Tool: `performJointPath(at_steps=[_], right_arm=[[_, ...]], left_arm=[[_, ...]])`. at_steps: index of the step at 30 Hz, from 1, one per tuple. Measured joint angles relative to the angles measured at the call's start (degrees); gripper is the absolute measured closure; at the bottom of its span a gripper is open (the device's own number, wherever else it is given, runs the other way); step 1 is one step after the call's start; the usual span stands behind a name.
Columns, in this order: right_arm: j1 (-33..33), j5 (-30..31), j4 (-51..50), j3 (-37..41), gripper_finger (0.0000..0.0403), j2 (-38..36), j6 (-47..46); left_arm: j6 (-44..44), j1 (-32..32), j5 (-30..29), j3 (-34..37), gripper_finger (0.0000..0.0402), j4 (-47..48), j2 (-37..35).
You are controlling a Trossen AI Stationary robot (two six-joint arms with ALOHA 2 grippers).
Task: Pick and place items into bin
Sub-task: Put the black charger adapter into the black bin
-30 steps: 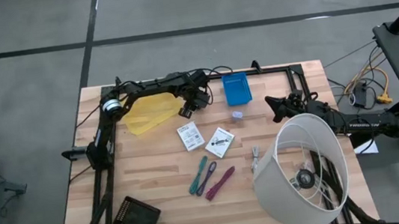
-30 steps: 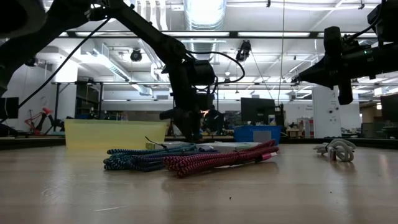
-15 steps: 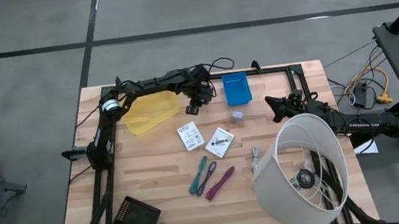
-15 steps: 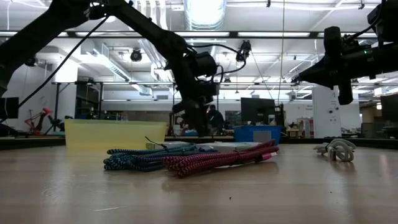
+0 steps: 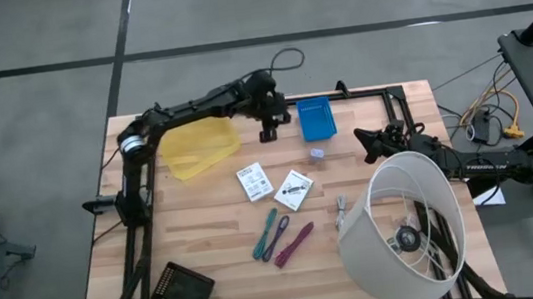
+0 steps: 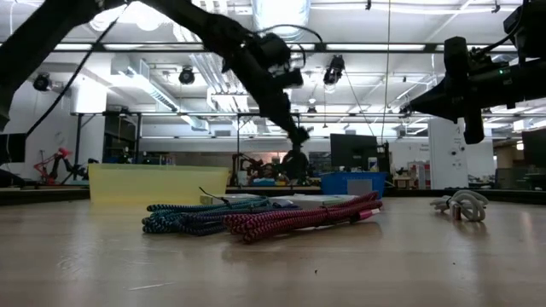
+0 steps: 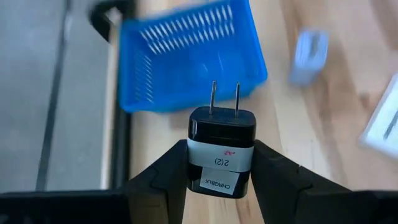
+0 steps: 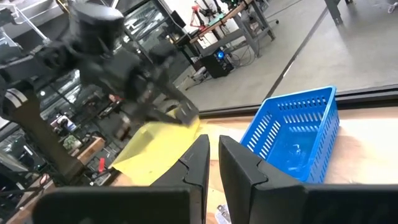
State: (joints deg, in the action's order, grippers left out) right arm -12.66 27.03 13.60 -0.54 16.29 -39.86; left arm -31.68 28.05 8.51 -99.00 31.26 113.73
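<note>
The left tool (image 7: 221, 180), pinching a black charger (image 7: 221, 152) prongs-forward, hangs just beside the blue bin (image 5: 316, 118), nearer than the pressed-shut right tool (image 5: 364, 141).

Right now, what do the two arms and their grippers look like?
Both arms are dark, slim and jointed, with black cables looped along them. The left gripper has two black wedge-shaped fingers. The right gripper has matching blocky black fingers. The left arm carries a silvery round joint near its base; no markings readable.
</note>
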Motion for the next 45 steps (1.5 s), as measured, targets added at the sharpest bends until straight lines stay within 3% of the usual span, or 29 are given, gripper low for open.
performJointPath(at_steps=[12, 25, 33, 45], right_arm=[[0.0, 0.0, 0.0, 0.0, 0.0376, 0.0, 0.0], [0.0, 0.0, 0.0, 0.0, 0.0376, 0.4, 0.0], [0.0, 0.0, 0.0, 0.0, 0.0376, 0.7, -0.2], [0.0, 0.0, 0.0, 0.0, 0.0376, 0.8, 0.0]], left_arm=[[9.7, -1.1, 0.0, 2.9, 0.0272, 1.2, -14.9], [22.3, -7.3, -0.3, 12.2, 0.0272, 13.6, -32.3], [36.0, -13.8, -2.0, 17.3, 0.0272, 27.5, -41.7], [62.3, -31.2, -7.1, 26.1, 0.0273, 28.7, -51.9]])
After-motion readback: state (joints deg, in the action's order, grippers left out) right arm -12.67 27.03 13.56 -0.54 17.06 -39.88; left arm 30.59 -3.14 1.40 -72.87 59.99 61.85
